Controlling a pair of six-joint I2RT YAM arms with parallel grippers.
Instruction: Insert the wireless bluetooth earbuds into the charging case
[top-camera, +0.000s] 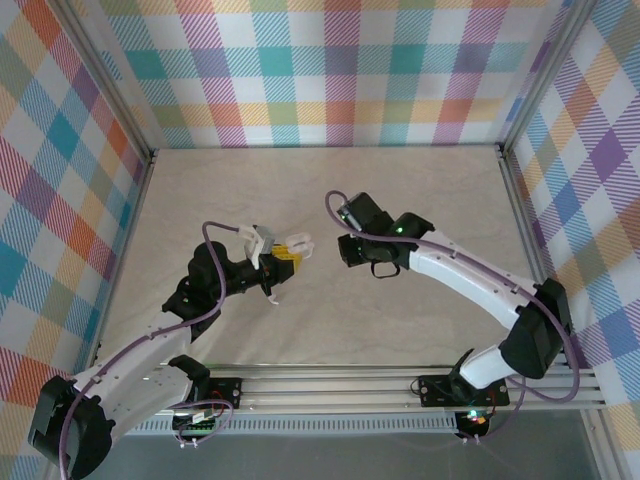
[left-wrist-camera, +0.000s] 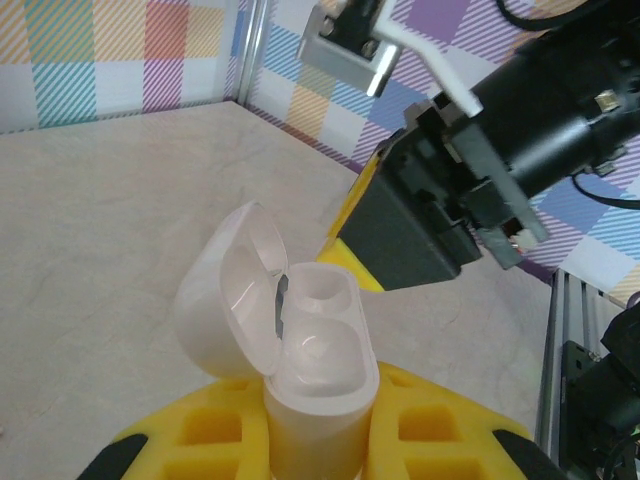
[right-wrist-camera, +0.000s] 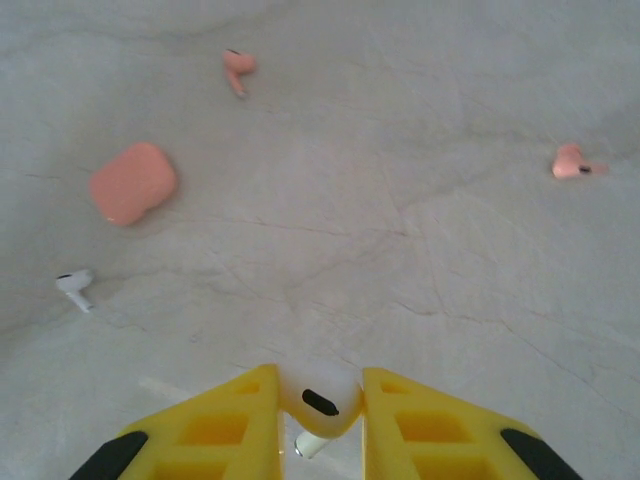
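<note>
The left gripper (left-wrist-camera: 318, 445) pinches the white charging case (left-wrist-camera: 320, 365) low on its body, holding it upright with the lid (left-wrist-camera: 232, 295) swung open. The right gripper (right-wrist-camera: 318, 425) is pressed together on a white earbud (right-wrist-camera: 318, 402). On the table (right-wrist-camera: 420, 260), seen from the right wrist and placed against the pink case (right-wrist-camera: 132, 182), a loose white earbud (right-wrist-camera: 76, 287) lies near it on the camera's side and a first pink earbud (right-wrist-camera: 238, 70) near it on the far side — a second pink earbud (right-wrist-camera: 572, 163) lies well apart to its right.
</note>
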